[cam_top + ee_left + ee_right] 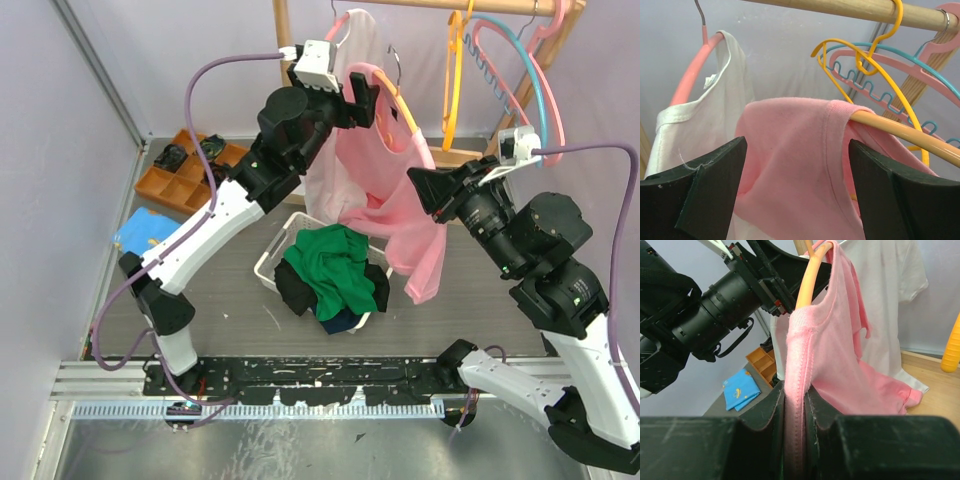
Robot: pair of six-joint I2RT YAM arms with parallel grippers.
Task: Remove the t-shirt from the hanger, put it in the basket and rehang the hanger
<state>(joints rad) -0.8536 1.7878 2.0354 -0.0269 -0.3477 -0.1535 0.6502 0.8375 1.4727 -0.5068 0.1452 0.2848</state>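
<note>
A pink t-shirt [400,190] hangs on an orange hanger [402,103] held out in front of the wooden rail. My left gripper [362,95] is at the shirt's left shoulder. In the left wrist view it stands open [796,145], its black fingers [715,175] on either side of the pink cloth [790,160], apart from it. The orange hanger arm [900,132] shows in the neck opening. My right gripper [418,185] is shut [795,395] on a stitched edge of the t-shirt [840,355], just below the hanger's end [810,280].
A white shirt [695,115] hangs on a red hanger to the left. Yellow, pink and teal hangers [455,70] hang from the rail [840,6]. Below stands a white basket [268,262] with green cloth [330,265]. An orange tray [170,180] and blue cloth [140,230] lie at left.
</note>
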